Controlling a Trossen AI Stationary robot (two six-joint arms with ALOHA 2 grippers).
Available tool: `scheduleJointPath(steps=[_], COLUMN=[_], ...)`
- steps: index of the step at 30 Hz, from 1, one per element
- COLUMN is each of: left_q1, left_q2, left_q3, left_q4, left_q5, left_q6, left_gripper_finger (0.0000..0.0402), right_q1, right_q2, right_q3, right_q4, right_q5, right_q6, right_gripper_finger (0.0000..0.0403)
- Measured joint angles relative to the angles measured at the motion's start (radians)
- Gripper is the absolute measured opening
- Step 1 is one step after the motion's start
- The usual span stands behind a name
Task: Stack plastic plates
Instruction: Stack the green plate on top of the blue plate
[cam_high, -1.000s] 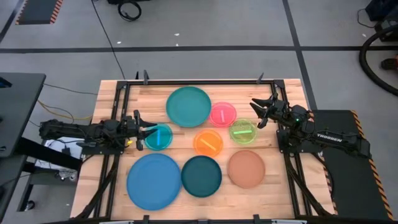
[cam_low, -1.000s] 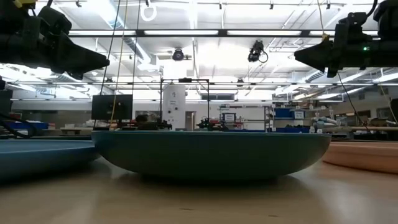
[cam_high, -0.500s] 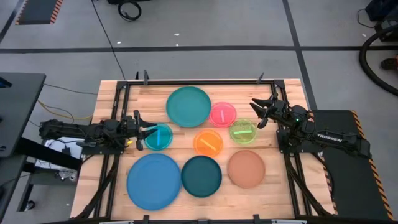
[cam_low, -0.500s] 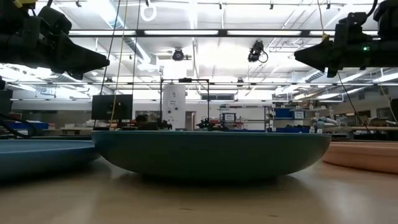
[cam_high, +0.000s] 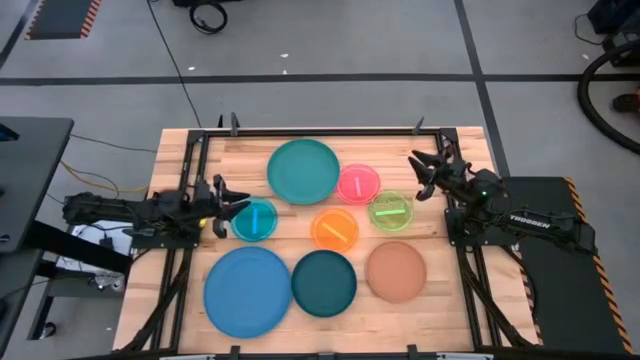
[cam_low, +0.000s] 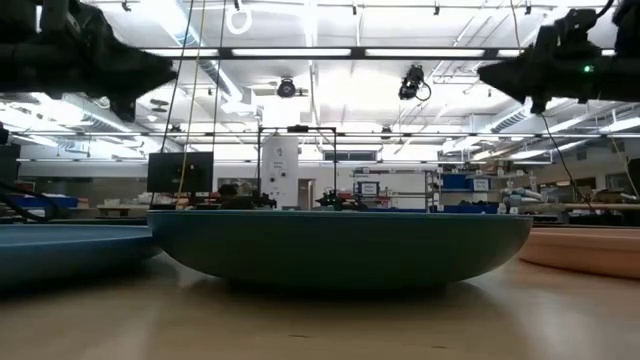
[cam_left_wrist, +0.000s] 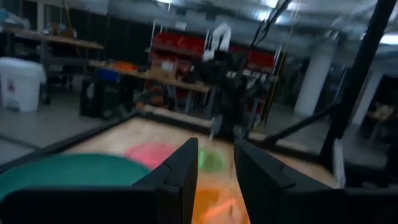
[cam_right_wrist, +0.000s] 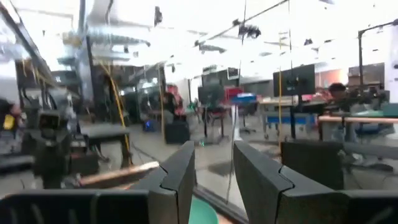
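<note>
The wooden table (cam_high: 180, 165) carries eight plates, none stacked, all lying flat and apart or just beside one another; the blue plate (cam_high: 247, 290) lies at the near left, the big teal plate (cam_high: 303, 171) at the far middle; the dark teal plate (cam_high: 324, 283) sits between the blue one and the brown plate (cam_high: 396, 271); the small ones make a loose row across the middle, cyan (cam_high: 255, 220), orange (cam_high: 334, 230), pink (cam_high: 358, 183) and green (cam_high: 391, 211), the pink one just beside the big teal plate. A black metal frame (cam_high: 320, 130) rims the table; grey floor and a coiled cable (cam_high: 208, 16) lie beyond.

From table height the dark teal plate (cam_low: 340, 248) fills the middle and blocks the small plates behind it; only edges of the blue plate (cam_low: 70, 250) and brown plate (cam_low: 585, 250) show, cut off at the sides; both arms are dark shapes at the top corners. The left wrist view is blurred, the pink (cam_left_wrist: 152, 152), green (cam_left_wrist: 213, 162) and orange (cam_left_wrist: 214, 202) plates only smears of colour.

The left claw (cam_high: 226, 205) hangs beside the cyan plate's left rim, fingers (cam_left_wrist: 186, 168) parted a little, empty; half a second ago its tip lay over that plate, and it has since risen a little. The right claw (cam_high: 422, 175) hovers beyond the green plate's right side, fingers (cam_right_wrist: 183, 168) slightly apart, empty; it has shifted a little right. The plates lie as before.
</note>
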Motion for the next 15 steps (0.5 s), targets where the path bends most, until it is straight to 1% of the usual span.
scheduleJointPath(steps=[2,7,11,13,15], left_q1=[0.0,0.0,0.0,0.0,0.0], left_q2=[0.0,0.0,0.0,0.0,0.0], left_q3=[0.0,0.0,0.0,0.0,0.0], left_q4=[0.018,0.058,0.132,0.187,0.205], left_q5=[0.0,-0.001,-0.001,-0.002,-0.002], left_q6=[0.0,-0.027,-0.065,-0.093,-0.105], left_gripper_finger=[0.0112,0.0112,0.0112,0.0112,0.0112], right_q1=[0.0,0.001,0.001,0.002,0.008], right_q2=[0.0,0.0,0.005,0.017,0.033], right_q3=[0.0,0.0,0.0,0.0,0.001], right_q4=[0.03,0.044,0.047,0.055,0.054], right_q5=[-0.018,-0.131,-0.145,-0.19,-0.206], right_q6=[0.027,0.15,0.288,0.291,0.277], right_gripper_finger=[0.0121,0.0121,0.0121,0.0121,0.0121])
